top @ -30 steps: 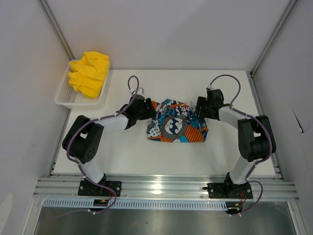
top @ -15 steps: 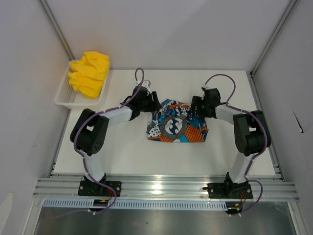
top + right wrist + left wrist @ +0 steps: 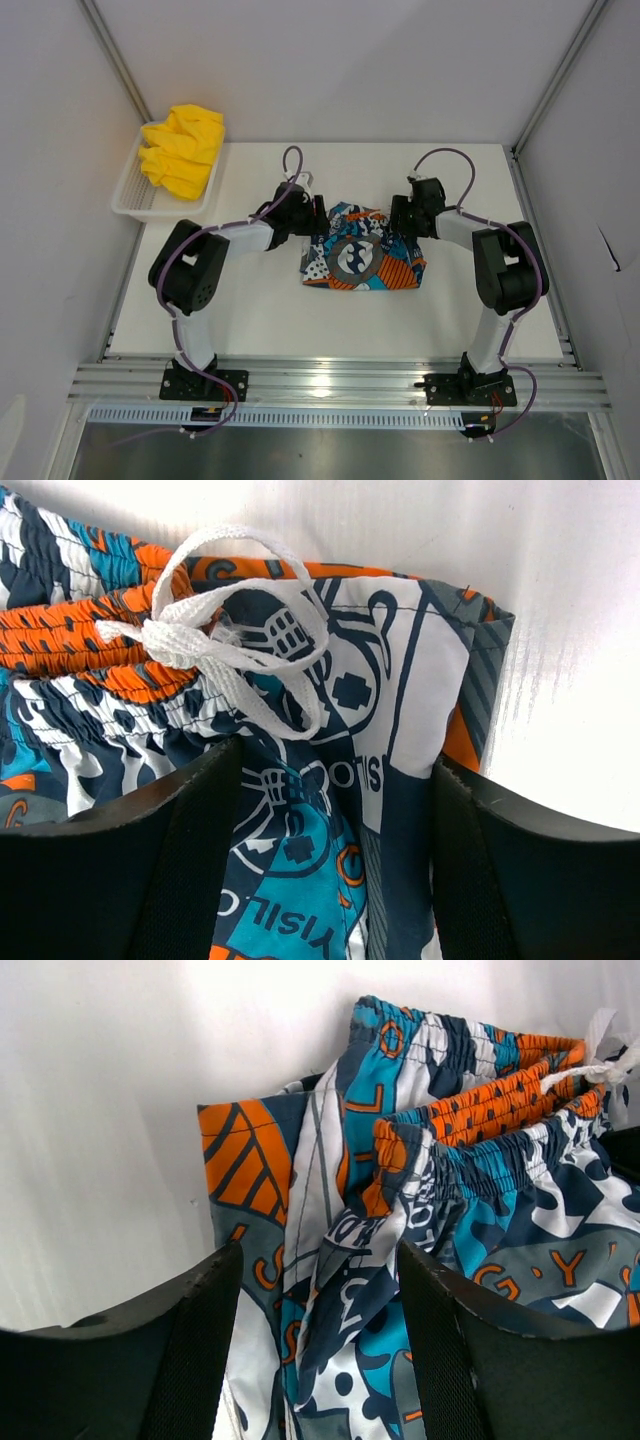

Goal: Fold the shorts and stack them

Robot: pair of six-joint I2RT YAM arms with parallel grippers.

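Fingers spread wide, the left gripper (image 3: pixel 318 1265) straddles the far left corner of the printed shorts (image 3: pixel 400 1190), with the cloth lying loose and unclamped between its black pads. The right gripper (image 3: pixel 337 765), equally open, brackets the far right corner, next to the white drawstring (image 3: pixel 215 640) bow at the waistband. The printed shorts sit crumpled near the middle of the white table (image 3: pixel 250 310). Bare tabletop lies on the near side and on both flanks, and a narrower strip runs behind them before the back wall. A second ago the left gripper sat lower along the shorts' left side. It has since swung out to the far corner, while the right has edged slightly farther too. The cloth itself has not shifted. At the table's far left corner, the white mesh basket (image 3: pixel 135 203) holds the yellow shorts (image 3: pixel 182 150), bunched and heaped above its rim.
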